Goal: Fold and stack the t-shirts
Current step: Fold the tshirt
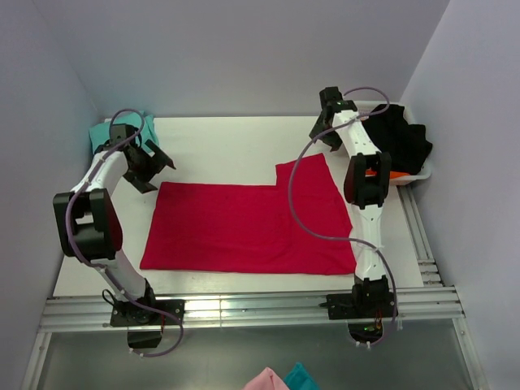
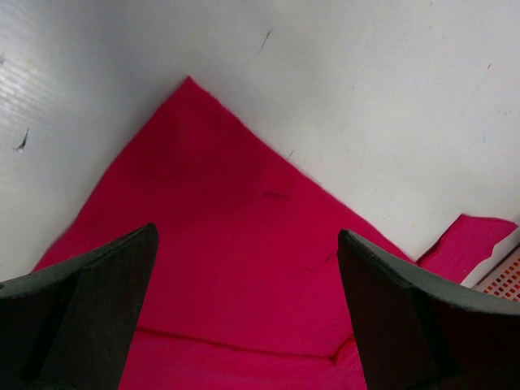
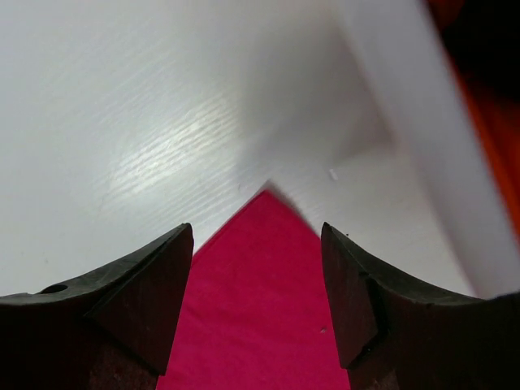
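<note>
A large crimson-red t-shirt (image 1: 244, 227) lies flat on the white table, with one flap (image 1: 313, 183) reaching toward the back right. A teal t-shirt (image 1: 101, 132) is bunched at the back left corner. My left gripper (image 1: 157, 171) hovers open over the red shirt's back left corner (image 2: 188, 85), its fingers (image 2: 89, 309) wide apart and nothing between them. My right gripper (image 1: 323, 139) hangs open above the flap's far corner (image 3: 268, 199), and the cloth (image 3: 260, 317) shows in the gap between its fingers (image 3: 154, 284).
A white basket (image 1: 423, 171) with black cloth (image 1: 402, 138) and something orange stands at the back right; its wall (image 3: 406, 122) is close to my right gripper. Pink and teal cloth (image 1: 284, 379) lie below the table's near rail. Grey walls enclose three sides.
</note>
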`<state>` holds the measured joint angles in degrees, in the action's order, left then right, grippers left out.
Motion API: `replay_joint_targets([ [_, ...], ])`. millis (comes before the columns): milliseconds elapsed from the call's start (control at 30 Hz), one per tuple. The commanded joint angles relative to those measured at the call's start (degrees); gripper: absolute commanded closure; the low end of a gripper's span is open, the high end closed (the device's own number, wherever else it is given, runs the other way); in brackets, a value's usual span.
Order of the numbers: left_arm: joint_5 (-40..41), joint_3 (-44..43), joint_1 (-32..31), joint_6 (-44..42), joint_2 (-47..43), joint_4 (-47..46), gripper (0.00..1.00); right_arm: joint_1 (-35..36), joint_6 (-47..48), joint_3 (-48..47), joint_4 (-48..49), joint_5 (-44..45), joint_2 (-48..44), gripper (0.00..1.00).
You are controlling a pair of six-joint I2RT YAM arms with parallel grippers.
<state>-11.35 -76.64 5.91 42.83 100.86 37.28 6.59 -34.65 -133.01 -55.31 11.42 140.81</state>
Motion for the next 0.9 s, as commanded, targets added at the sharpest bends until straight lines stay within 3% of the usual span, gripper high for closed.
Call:
replay_joint_targets([
  [0,-0.4,1.4,-0.1,-2.2,-5.1,-1.2,0.02,-0.7,-0.3,-3.1,1.9,1.7,2.0,0.29],
  [200,0.1,3.8,-0.2,-1.5,-8.5,-0.4,0.02,-0.2,-2.1,0.6,2.4,1.0,3.6,0.31],
  [400,1.5,5.7,-0.1,-0.6,-11.0,0.4,0.02,1.1,-1.4,-3.7,-0.2,2.6,5.7,0.28],
  [567,1.5,6.9,0.2,0.5,-12.9,0.3,0.02,1.1,-0.3,-3.7,-1.2,3.3,5.7,0.38],
  [633,1.2,7.0,0.2,1.2,-13.3,0.3,0.02,1.1,-0.2,-4.9,-1.9,2.7,6.3,0.58],
  [767,1.3,7.5,0.2,2.0,-13.8,0.3,0.01,1.1,0.6,-6.3,-3.3,2.4,6.8,0.63],
  [800,1.5,7.5,0.2,2.3,-13.8,0.3,0.02,1.2,0.4,-6.7,-3.7,2.6,6.8,0.80],
  [867,1.8,7.6,0.2,2.4,-14.0,0.6,0.02,1.2,1.0,-6.5,-3.1,1.9,6.1,0.82],
])
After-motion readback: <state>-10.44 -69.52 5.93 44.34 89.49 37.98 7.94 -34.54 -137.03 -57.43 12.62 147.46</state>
